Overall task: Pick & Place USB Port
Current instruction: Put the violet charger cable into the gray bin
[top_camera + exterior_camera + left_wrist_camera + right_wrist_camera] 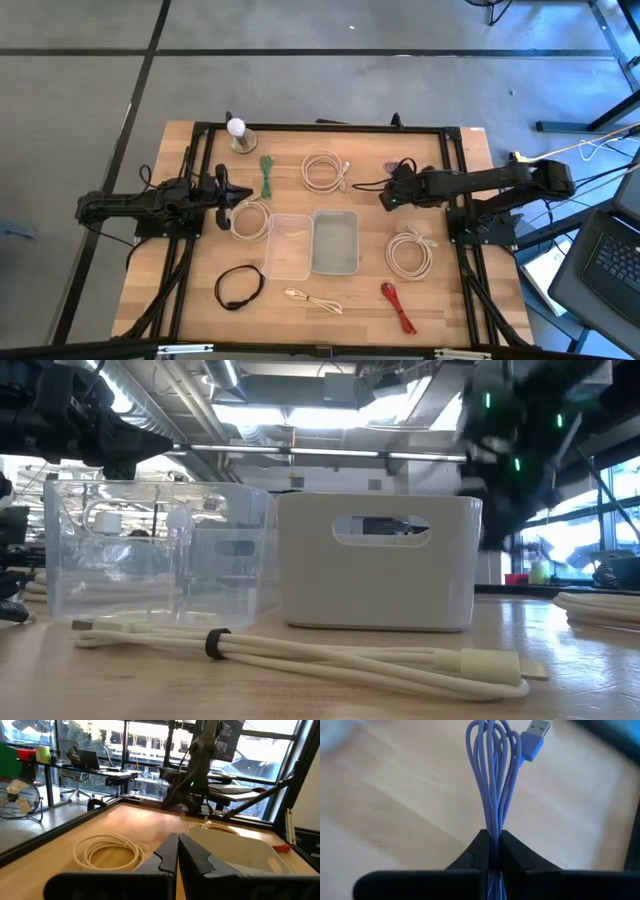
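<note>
the purple usb cable [492,785] hangs pinched in the right gripper [492,851], its looped strands running straight out from the fingertips and its plug [536,736] at the far end, lifted off the table [455,300]. the white bin [335,243] lies toward the table's middle from this claw, so the carry likely goes inward. the left gripper [177,851] waits clenched and empty near a white coil [107,851].
</note>
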{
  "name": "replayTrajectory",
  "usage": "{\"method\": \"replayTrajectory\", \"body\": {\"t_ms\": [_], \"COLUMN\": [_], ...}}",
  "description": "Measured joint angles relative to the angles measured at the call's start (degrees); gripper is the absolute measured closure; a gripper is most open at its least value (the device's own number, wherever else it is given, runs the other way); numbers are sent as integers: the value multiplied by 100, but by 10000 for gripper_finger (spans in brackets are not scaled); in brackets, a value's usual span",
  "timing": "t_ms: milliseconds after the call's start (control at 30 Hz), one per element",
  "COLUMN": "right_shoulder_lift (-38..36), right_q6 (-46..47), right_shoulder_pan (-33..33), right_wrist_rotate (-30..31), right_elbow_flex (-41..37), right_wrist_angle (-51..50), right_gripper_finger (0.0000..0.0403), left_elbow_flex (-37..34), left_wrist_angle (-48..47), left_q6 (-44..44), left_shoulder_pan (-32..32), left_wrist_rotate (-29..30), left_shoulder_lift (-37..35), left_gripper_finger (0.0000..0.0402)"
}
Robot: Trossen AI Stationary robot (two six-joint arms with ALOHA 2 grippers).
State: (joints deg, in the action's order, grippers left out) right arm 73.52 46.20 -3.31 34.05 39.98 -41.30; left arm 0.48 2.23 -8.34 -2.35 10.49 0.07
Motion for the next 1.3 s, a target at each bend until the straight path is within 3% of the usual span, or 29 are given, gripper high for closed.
{"method": "replayTrajectory", "body": {"t_ms": [133, 300, 433, 667, 867, 1067, 1300], "right_shoulder_lift": [-433, -557, -468, -1, 618, 1266, 2190], "right_q6": [-709, -1221, -1182, -622, -893, -910, -1365], "right_shoulder_pan": [420, 1051, 1583, 2276, 2481, 2230, 1915], "right_wrist_rotate": [-43, -1036, -1676, -1788, -2232, -2164, -1654], "right_elbow_flex": [758, 1344, 1266, 1238, 1243, 1693, 3025], "right_wrist_angle": [167, 958, 1937, 3432, 4829, 4455, 4125], "right_gripper_finger": [381, 381, 381, 381, 381, 381, 381], "left_elbow_flex": [-1, 0, -1, 1, -1, 1, 1], "left_wrist_angle": [-1, 8, 30, 36, 63, 116, 115], "left_q6": [0, 2, 4, -9, -284, -757, -872], "left_shoulder_pan": [-2, 0, -2, -2, 0, -2, 0], "left_wrist_rotate": [8, 99, 299, 365, 522, 1072, 1057], "left_shoulder_lift": [25, 63, 100, 116, 114, 114, 116], "left_gripper_finger": [394, 398, 399, 399, 398, 400, 394]}}
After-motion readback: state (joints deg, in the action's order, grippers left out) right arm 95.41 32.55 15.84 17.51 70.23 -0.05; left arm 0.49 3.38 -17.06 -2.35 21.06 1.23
